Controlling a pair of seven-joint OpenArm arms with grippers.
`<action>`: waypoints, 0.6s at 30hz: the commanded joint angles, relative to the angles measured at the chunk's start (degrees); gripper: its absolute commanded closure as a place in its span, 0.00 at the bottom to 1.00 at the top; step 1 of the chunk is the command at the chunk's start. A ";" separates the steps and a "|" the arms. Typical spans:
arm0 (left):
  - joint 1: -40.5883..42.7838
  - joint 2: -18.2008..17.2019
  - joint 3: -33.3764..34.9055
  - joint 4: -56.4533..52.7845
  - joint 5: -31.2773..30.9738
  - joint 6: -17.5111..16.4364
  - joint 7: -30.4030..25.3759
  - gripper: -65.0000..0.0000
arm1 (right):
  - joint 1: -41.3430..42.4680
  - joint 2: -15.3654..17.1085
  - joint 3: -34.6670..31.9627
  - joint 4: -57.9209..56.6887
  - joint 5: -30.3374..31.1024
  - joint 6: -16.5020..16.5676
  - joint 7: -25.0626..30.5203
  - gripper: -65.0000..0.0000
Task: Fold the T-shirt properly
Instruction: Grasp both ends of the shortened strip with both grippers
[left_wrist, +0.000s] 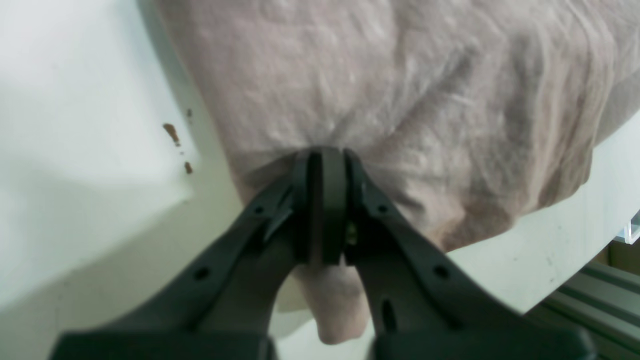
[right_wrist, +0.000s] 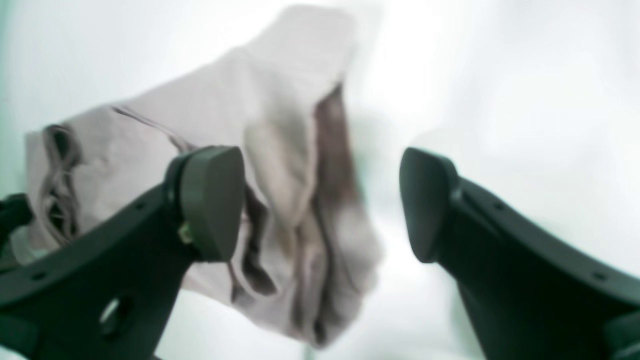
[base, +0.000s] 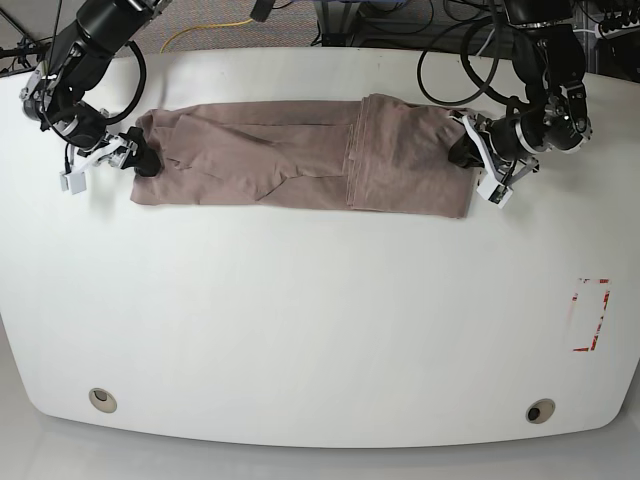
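White table, folded strip of T-shirt, both arms at its ends

White table (base: 300, 330) fills most of the base view; round inserts (base: 103, 400) near two corners, red marks (base: 605, 315) on the side of the left arm. Cables run along the far edge. T-shirt (base: 270, 160), mauve-brown, lies as a long band across the far part of the table, folded over itself, wrinkled. Section toward the left arm is wider and extends nearer the camera; the rest is a narrower strip with diagonal creases.

Left tool (left_wrist: 322, 210): closed, fingers together on the shirt, fabric showing on both sides and a bit poking out below; pinch on cloth looks likely, can't fully confirm. Sits at the shirt's outer end.

Right tool (right_wrist: 320, 205): spread wide, shirt's other end seen between and behind the fingers, nothing gripped. Wrist view blurry there; contact with cloth unclear. Small dark marks (left_wrist: 171, 132) on table beside the shirt in left wrist view.
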 joint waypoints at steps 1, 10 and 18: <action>-0.51 -0.55 -0.19 0.81 -0.90 -0.10 -0.97 0.97 | 0.00 -0.54 -1.62 0.71 0.82 0.43 -0.05 0.29; -0.59 -0.55 -0.10 0.89 -0.90 -0.10 -0.97 0.97 | -1.32 -5.81 -3.91 7.22 -2.17 0.43 0.13 0.59; -0.77 -0.19 0.25 -0.69 -0.55 -0.10 -0.97 0.97 | -1.67 -5.55 -3.73 12.23 -3.93 0.43 0.13 1.00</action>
